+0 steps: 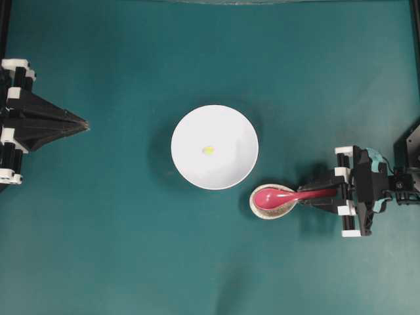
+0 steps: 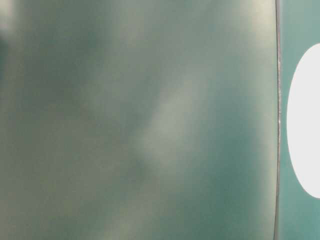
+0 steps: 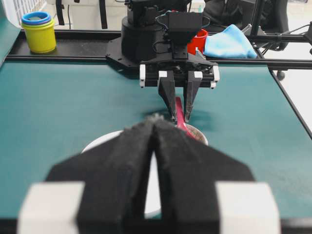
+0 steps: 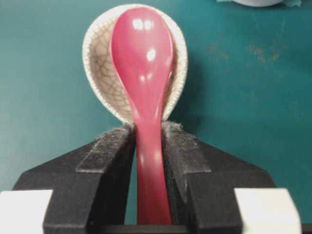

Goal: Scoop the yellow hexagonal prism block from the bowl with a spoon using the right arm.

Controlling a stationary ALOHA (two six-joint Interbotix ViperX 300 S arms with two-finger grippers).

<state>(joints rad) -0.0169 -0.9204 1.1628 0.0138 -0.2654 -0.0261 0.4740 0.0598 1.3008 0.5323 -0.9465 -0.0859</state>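
My right claw (image 4: pixel 147 141) pinching glossy pink-red spoon (image 4: pixel 144 63) handle, scoop resting in speckled rest. Tiny yellow block (image 1: pixel 208 150) in white bowl (image 1: pixel 190 128), at rest's 10 o'clock: unscooped.

Ahead of my jaws only the spoon rest (image 1: pixel 272 205) blocks. Beyond it stands the bowl (image 1: pixel 190 167); tabletop (image 1: pixel 118 249) around lies open.

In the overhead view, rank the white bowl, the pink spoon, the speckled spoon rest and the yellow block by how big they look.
1. white bowl
2. pink spoon, longer than the rest
3. speckled spoon rest, close to the spoon overall
4. yellow block, by far the smallest
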